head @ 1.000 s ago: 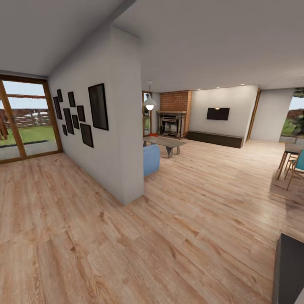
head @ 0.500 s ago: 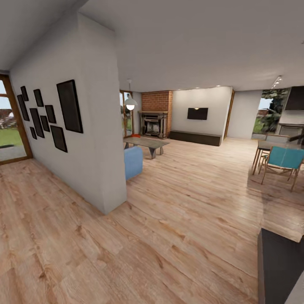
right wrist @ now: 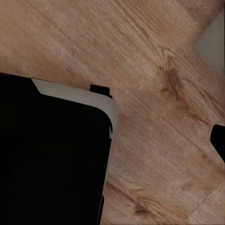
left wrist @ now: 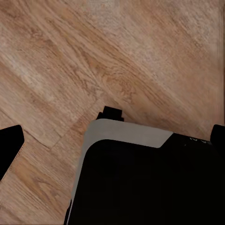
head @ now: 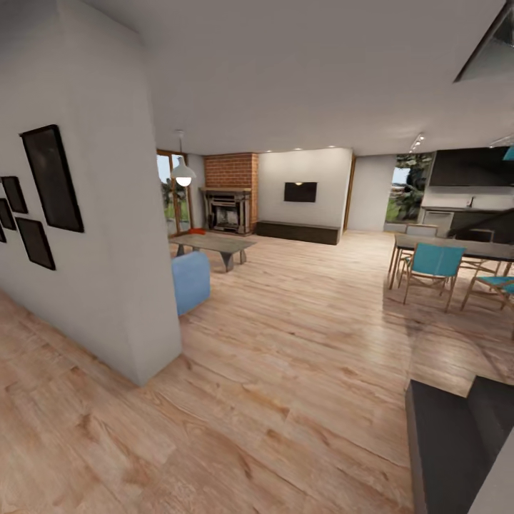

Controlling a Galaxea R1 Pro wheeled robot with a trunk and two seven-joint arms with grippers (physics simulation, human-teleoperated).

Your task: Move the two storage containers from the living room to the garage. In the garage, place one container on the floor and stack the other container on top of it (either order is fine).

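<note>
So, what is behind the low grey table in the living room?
Behind the low grey table stand the brick fireplace and a small red-orange thing on the floor, too small to identify; the table hides its lower part.

Near left: a white partition wall (head: 118, 235) stands on the pale wood plank floor (head: 300, 343), with black picture frames (head: 50, 178) hung on its left face.
Behind the wall's end: a blue upholstered seat (head: 191, 280), and beyond it a low grey coffee table (head: 213, 245) under a white pendant lamp (head: 183, 173).
Far back: a red-brick fireplace (head: 230, 193); to its right a black TV (head: 300, 191) on the white wall, above a long low dark cabinet (head: 298, 232).
Right: a dark dining table (head: 457, 248) with teal chairs (head: 434, 264) in front.
Near right: a dark block (head: 457, 442) at the corner.
</note>
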